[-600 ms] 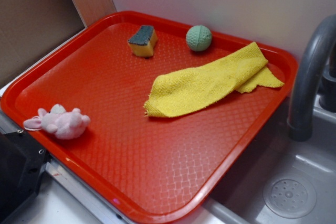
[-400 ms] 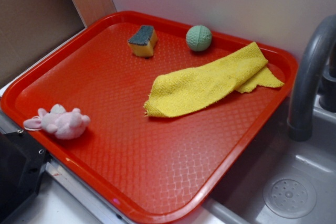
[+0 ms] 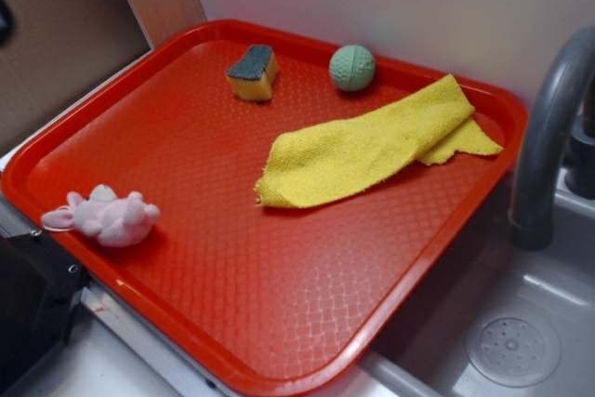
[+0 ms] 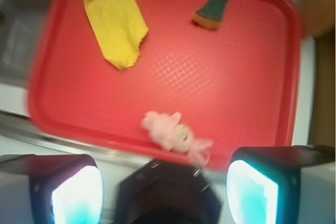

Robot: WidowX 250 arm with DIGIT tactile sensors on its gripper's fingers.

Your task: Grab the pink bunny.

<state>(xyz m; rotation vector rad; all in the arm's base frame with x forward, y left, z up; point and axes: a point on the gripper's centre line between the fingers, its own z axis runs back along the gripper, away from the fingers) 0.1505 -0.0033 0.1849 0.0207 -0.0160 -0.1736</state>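
The pink bunny [image 3: 105,217] lies on its side near the front left edge of the red tray [image 3: 307,332]. In the wrist view the pink bunny [image 4: 170,134] lies near the tray's near rim [image 4: 94,137], just beyond and between my two fingers. My gripper [image 4: 165,195] is open and empty, high above the tray's near edge, with wide space between its lit pads [image 4: 77,195]. In the exterior view only a dark blurred bit of the arm [image 3: 7,6] shows at the top left corner.
A yellow cloth [image 3: 372,143] lies across the tray's right half. A yellow sponge with a dark top [image 3: 253,72] and a green ball [image 3: 352,67] sit at the back. A grey faucet [image 3: 544,137] and sink [image 3: 511,341] stand to the right. A black block [image 3: 28,313] sits front left.
A dark blurred part of the arm has come into the exterior view at the top left corner. The objects on the tray have not moved.
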